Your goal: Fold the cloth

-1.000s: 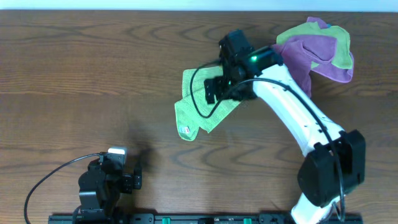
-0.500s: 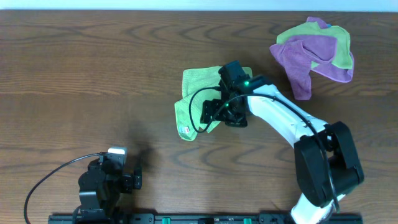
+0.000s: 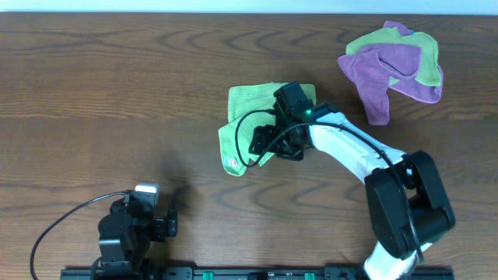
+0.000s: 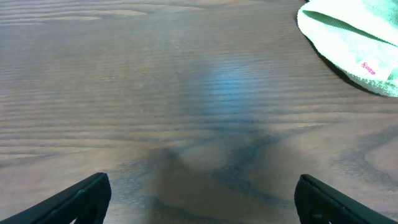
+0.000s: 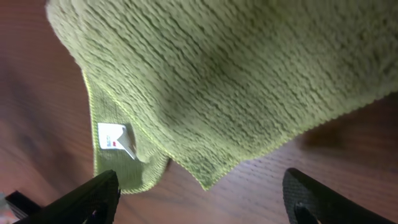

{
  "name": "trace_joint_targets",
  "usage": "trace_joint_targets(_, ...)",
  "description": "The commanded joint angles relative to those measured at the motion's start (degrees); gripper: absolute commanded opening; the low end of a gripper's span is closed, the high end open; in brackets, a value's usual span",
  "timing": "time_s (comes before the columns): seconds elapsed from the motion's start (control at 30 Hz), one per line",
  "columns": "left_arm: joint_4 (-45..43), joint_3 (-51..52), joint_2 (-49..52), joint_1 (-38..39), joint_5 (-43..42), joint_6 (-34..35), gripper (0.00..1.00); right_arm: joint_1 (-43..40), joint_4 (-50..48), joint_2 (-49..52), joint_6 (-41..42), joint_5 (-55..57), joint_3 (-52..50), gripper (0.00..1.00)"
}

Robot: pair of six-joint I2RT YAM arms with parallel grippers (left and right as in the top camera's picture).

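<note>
A light green cloth (image 3: 247, 113) lies folded and rumpled at the table's middle, its white tag at the lower left corner. It fills the right wrist view (image 5: 217, 81), tag at the left, and its corner shows at the top right of the left wrist view (image 4: 351, 37). My right gripper (image 3: 268, 140) is open, low over the cloth's lower right edge; in its own view the fingertips (image 5: 202, 202) straddle a hanging corner with nothing between them. My left gripper (image 3: 159, 225) is open and empty over bare wood at the front left (image 4: 199, 199).
A heap of purple and green cloths (image 3: 397, 66) lies at the back right. The white right arm (image 3: 358, 155) runs from the front right to the cloth. A black cable loops by the left arm's base (image 3: 70, 218).
My right gripper came from the cloth's upper right edge down to its lower right edge, then shifted only slightly. The cloth's upper right corner now lies uncovered. The left arm has not moved.
</note>
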State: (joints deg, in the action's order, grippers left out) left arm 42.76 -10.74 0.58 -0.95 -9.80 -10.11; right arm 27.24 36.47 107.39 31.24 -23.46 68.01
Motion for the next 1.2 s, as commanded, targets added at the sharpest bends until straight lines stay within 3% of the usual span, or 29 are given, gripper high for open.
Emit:
trace_joint_targets(0.0, 0.68, 1.14, -0.37, 0.24, 0.76, 0.55, 0.95, 0.28, -0.61, 0.42, 1.27, -0.72, -0.44, 0.82)
trace_joint_targets(0.47, 0.68, 1.14, -0.37, 0.24, 0.76, 0.55, 0.95, 1.22, -2.82, 5.35, 1.79, -2.75, -0.44, 0.8)
trace_joint_targets(0.53, 0.7, 1.14, -0.37, 0.24, 0.76, 0.57, 0.95, 1.7, -3.45, 5.97, 1.97, -2.99, -0.44, 0.7)
trace_joint_targets(0.7, 0.68, 1.14, -0.37, 0.24, 0.76, 1.68, 0.95, 2.36, -5.2, 6.08, 1.27, -2.47, -0.33, 0.22)
trace_joint_targets(0.73, 0.68, 1.14, -0.37, 0.24, 0.74, 2.34, 0.95, 2.21, -5.22, 6.05, 1.22, -2.45, -0.17, 0.07)
trace_joint_targets(0.77, 0.68, 1.14, -0.37, 0.24, 0.74, 3.32, 0.95, 1.88, -5.01, 5.75, 1.22, -2.49, -0.07, 0.01)
trace_joint_targets(0.97, 0.44, 1.14, -0.37, 0.24, 0.74, 11.98, 0.95, -0.37, -2.08, 1.18, -1.4, -0.92, 0.15, 0.01)
trace_joint_targets(1.17, 0.28, 1.14, -0.37, 0.24, -0.35, 18.34, 0.96, -1.42, 6.86, -6.8, -4.66, 7.06, 0.15, 0.01)
